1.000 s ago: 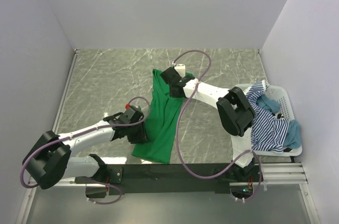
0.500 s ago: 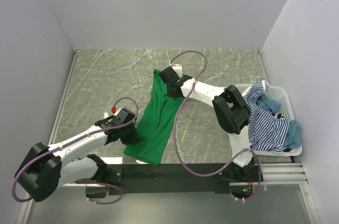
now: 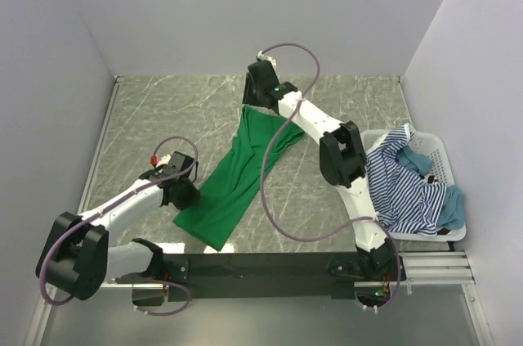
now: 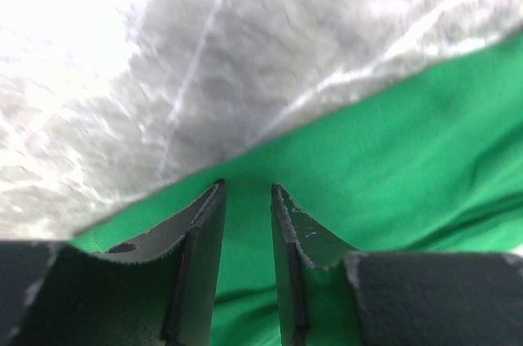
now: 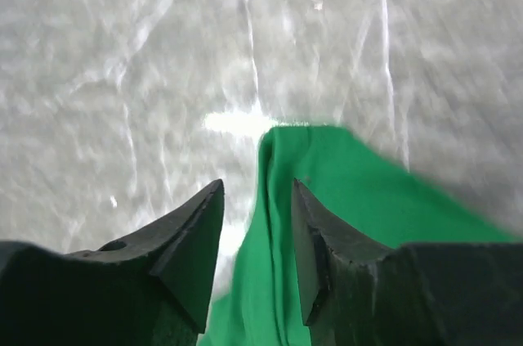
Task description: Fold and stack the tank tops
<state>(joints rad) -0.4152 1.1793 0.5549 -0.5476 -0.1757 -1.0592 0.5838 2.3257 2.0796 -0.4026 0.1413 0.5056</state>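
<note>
green tank top flat on desk, long strip across centre, running 12 o'clock to 7 o'clock. left gripper at its 9 o'clock edge, jaws narrow, green showing through gap; cannot tell if cloth pinched. right gripper over its 12 o'clock end, jaws partly open, cloth lying below. striped tank top and teal tank top heaped in basket at 3 o'clock.

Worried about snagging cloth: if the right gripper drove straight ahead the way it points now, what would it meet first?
Probably the green top, whose corner lies on the table right ahead of the open right gripper. Depth is unclear from these views.
</note>
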